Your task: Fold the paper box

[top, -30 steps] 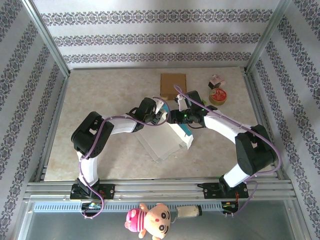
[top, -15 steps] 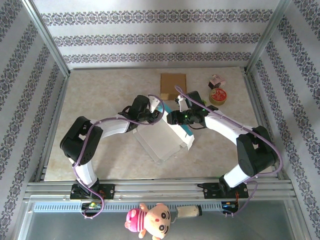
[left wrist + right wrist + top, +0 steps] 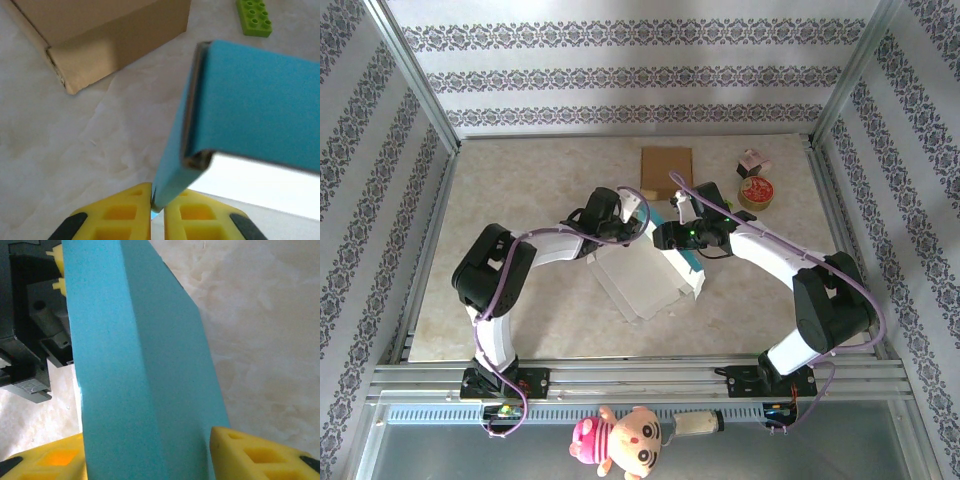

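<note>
Pinching w/ L gripper [image 3: 151, 212], fingers clenched tight on lower corner of paper box [image 3: 250, 100] teal flap, flap standing up off table [image 3: 520, 180]. Straddling same teal wall w/ R gripper [image 3: 145, 455], 1 yellow finger each side, both up against it; clamped or slack, can't tell. Sitting mid-table btwn the 2 arms, white panels flat, teal edge raised. Lying past it: brown carton [image 3: 100, 40], green brick [image 3: 255, 17].

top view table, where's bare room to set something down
Free: the far-left table stretch, from the left wall to the brown cardboard; the near strip in front of the paper box. Crowded: centre, and far right by the tin.
</note>
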